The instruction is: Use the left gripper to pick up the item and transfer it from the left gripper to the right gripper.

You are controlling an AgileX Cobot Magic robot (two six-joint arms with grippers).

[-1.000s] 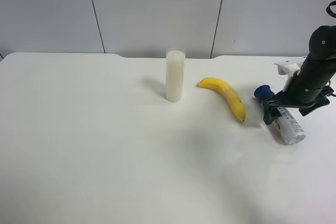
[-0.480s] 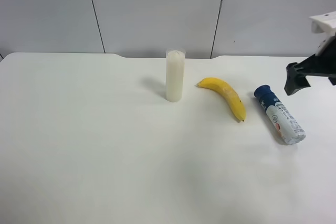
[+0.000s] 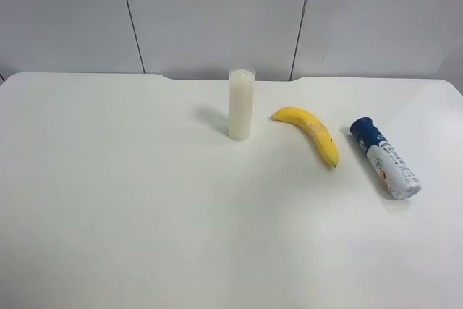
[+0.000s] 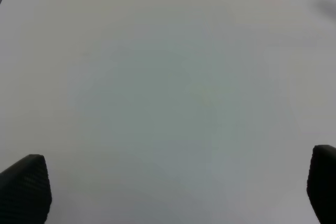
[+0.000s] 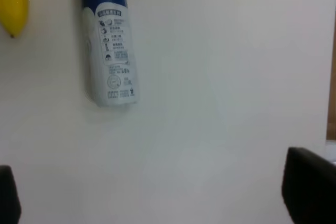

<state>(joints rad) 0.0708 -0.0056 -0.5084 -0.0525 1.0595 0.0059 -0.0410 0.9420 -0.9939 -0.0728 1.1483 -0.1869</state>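
Black fingertips of right gripper (image 5: 152, 192) wide apart, holding nothing; same for left gripper (image 4: 168, 187), over bare table (image 4: 157, 77). Bottle (image 3: 385, 158) lying on table beside banana (image 3: 312, 132), apart from both. Looks already handed over and set down. Gone from high view since a second ago: the arm over the bottle.

A dark-blue cap and white printed body are showing on the bottle (image 3: 385, 158), a yellow banana (image 3: 311, 132), a milky-white cylinder (image 3: 241, 104), all on white table (image 3: 130, 200).
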